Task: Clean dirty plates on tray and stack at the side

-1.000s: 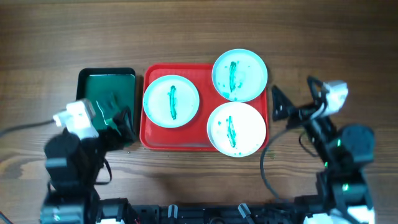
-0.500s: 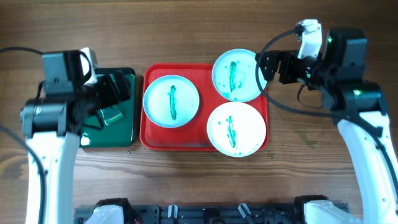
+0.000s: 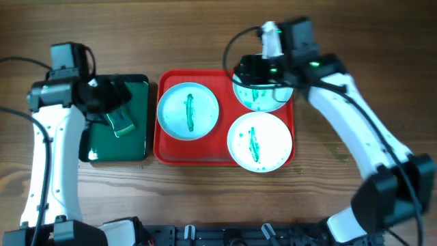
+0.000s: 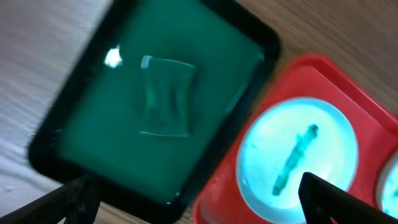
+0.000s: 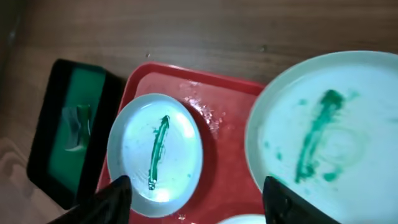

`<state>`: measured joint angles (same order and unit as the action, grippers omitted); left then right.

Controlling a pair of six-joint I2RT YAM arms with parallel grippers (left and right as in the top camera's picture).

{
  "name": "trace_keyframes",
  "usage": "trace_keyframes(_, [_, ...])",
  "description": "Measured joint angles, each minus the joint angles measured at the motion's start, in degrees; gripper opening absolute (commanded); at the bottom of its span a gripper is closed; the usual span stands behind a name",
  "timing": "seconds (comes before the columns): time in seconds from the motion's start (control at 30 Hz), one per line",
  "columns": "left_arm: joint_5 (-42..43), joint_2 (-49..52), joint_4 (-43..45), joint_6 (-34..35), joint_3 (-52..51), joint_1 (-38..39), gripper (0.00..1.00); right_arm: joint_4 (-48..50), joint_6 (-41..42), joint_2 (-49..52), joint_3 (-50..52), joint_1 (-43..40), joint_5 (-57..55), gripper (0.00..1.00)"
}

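On the tray [image 3: 205, 153], three green-streaked plates [image 3: 188, 111].

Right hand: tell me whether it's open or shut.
Open: on the right hand, the dark fingers sit wide apart, holding nothing.

We look down between the widely spread dark fingers of our right gripper [image 5: 196, 186]. On the red tray [image 5: 221, 134], a green-streaked near plate [image 5: 336, 137] fills the right side, and a second streaked plate [image 5: 155, 155] lies apart to its left. A dark green tray [image 5: 74, 130] sits beside them on the wooden table [image 5: 186, 31].
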<state>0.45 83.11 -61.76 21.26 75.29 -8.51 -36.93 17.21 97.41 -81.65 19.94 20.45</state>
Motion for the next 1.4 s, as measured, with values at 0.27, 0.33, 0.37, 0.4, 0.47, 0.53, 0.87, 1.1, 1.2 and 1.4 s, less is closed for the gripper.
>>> trace_keyframes(0.27, [-2.38, 1.11, 0.24, 0.74, 0.00, -2.01, 1.00, 0.55, 6.23, 13.77, -2.36, 9.40, -5.46, 0.43])
trace_keyframes(0.33, [-2.38, 2.80, 0.26, 0.74, 0.00, -2.01, 1.00, 1.40, 7.85, 16.06, -2.36, 11.63, -7.37, 0.40])
trace_keyframes(0.37, [-2.43, 4.28, 0.28, 0.74, 0.00, -2.01, 1.00, 1.53, 8.61, 16.94, -2.36, 12.57, -8.26, 0.38])
trace_keyframes(0.4, [-2.54, 4.98, 0.26, 0.74, 0.00, -2.01, 1.00, 1.75, 9.18, 17.42, -2.36, 13.07, -9.09, 0.36])
trace_keyframes(0.47, [-2.58, 6.10, 0.31, 0.74, 0.00, -2.01, 1.00, 1.86, 9.86, 18.10, -2.38, 13.66, -10.27, 0.34])
trace_keyframes(0.53, [-2.58, 7.13, 0.44, 0.76, 0.00, -2.01, 1.00, 2.01, 10.54, 19.06, -2.38, 13.88, -11.37, 0.31])
trace_keyframes(0.87, [-2.60, 8.96, 1.64, 0.76, 0.00, -2.01, 1.00, 5.70, 13.40, 22.67, -2.40, 13.88, -13.07, 0.21])
trace_keyframes(1.1, [-2.62, 8.96, 2.21, 0.76, 0.00, -2.01, 1.00, 5.86, 17.44, 24.41, -2.40, 14.34, -13.07, 0.05])
trace_keyframes(1.2, [-2.75, 9.05, 2.58, 0.76, 0.00, -2.03, 0.94, 5.84, 18.64, 24.41, -2.40, 14.93, -13.44, 0.05])
trace_keyframes(1.4, [-2.91, 12.98, 4.17, 1.18, 0.00, -2.12, 0.80, 5.99, 19.23, 24.41, -2.40, 15.15, -13.68, 0.05])
